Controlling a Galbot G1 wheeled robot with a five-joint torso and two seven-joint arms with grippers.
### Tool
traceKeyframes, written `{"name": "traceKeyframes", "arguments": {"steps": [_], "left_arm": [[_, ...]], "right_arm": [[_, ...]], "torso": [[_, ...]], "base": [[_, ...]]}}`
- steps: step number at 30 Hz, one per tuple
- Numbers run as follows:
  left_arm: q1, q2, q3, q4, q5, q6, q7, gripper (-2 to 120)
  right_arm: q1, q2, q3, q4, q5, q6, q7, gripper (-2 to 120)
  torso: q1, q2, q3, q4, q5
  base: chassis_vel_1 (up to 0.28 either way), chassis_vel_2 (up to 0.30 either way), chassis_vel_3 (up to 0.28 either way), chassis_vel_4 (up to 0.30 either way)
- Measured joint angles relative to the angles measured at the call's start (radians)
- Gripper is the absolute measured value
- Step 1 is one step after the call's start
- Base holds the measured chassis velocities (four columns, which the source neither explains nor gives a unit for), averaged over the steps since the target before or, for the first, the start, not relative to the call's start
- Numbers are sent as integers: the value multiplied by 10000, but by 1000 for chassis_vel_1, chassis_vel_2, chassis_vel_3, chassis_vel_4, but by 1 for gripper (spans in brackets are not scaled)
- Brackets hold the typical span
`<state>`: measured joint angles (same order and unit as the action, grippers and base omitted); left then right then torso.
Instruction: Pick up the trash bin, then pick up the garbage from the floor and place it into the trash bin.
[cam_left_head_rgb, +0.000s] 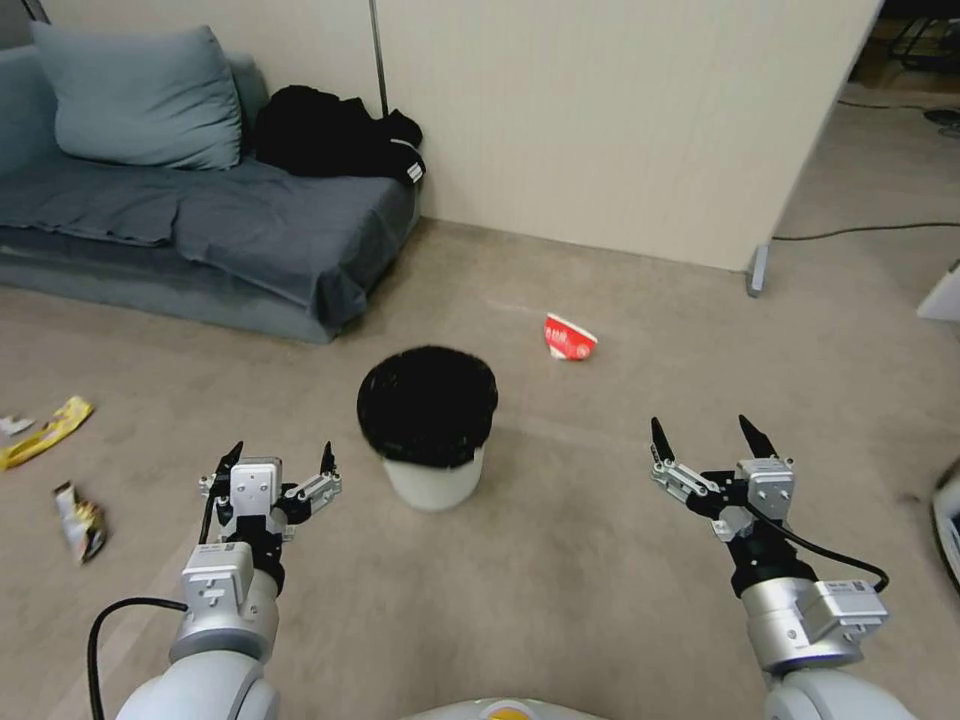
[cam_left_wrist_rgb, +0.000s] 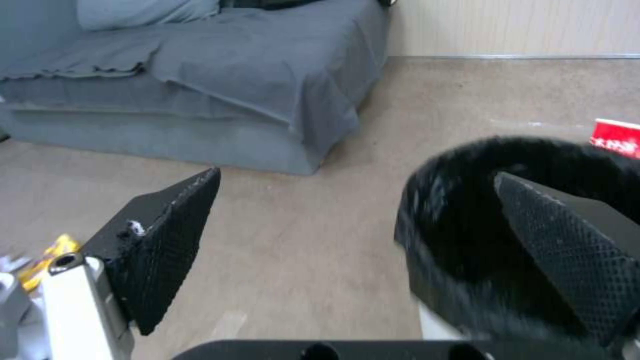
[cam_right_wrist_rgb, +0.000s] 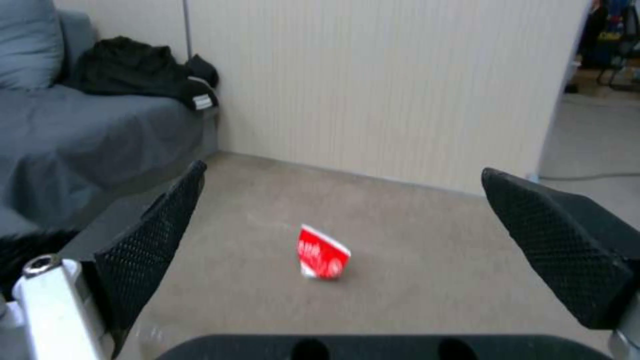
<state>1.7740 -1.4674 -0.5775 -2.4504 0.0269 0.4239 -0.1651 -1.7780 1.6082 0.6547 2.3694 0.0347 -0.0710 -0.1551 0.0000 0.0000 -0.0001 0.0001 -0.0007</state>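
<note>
Left gripper (cam_left_head_rgb: 281, 457) and right gripper (cam_left_head_rgb: 706, 432) both wide, flanking trash bin (cam_left_head_rgb: 432, 478); paper cup (cam_left_head_rgb: 568, 339) beyond.

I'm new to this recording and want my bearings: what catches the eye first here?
The trash bin, white with a black bag over its rim, stands on the carpet between the open left gripper and open right gripper. Beyond it lies a red-and-white paper cup near the wall, and snack wrappers lie off to the robot's left.

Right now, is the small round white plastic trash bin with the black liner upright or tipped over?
Upright. The small round white plastic trash bin stands on its base on the carpet, its black-lined mouth facing up, between both open grippers.
</note>
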Motion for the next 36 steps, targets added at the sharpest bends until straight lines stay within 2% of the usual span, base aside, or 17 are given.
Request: {"name": "traceKeyframes", "arguments": {"steps": [7, 15, 17, 24, 26, 28, 31, 36], "left_arm": [[19, 8, 2, 0, -2, 9, -9, 100], [68, 30, 36, -20, -244, 39, 158, 100], [67, 102, 168, -48, -842, 381, 213, 100], [-38, 234, 247, -71, -1980, 1252, 247, 100], [-176, 313, 253, -109, -2659, 1809, 193, 99], [-238, 336, 240, -122, -2812, 2004, 187, 99], [-651, 440, 130, -60, -3442, 2855, 189, 99], [-1212, 453, 9, 430, -3596, 3114, 1, 99]], "right_arm": [[17, 0, 35, -37, -7, 298, -120, 100], [86, -1, 58, -317, -76, 1155, -325, 100], [132, -1, 65, -377, -118, 1221, -326, 100], [154, -1, 65, -462, -177, 1224, -347, 100], [158, -1, 62, -484, -199, 1223, -353, 100], [161, -1, 62, -492, -208, 1221, -353, 100], [158, -28, 55, -525, -243, 1215, -357, 100], [279, -248, 9, -667, -248, 1191, -428, 100]], "torso": [[1, -1, 1, -1, 6], [0, 0, -1, -1, 7], [0, 0, -1, 0, 6], [0, 0, 0, -1, 6], [0, 0, 0, -1, 7], [0, 0, 0, 0, 7], [0, 0, 0, -1, 8], [1, 0, 0, 2, 7]], "base": [[-304, 291, 273, -290], [-7, 5, 0, -11], [21, -31, -31, 24], [0, 0, 0, 0], [0, 0, 0, 0], [0, 0, 0, 0], [0, 0, 0, 0], [0, 0, 0, 0]]}}
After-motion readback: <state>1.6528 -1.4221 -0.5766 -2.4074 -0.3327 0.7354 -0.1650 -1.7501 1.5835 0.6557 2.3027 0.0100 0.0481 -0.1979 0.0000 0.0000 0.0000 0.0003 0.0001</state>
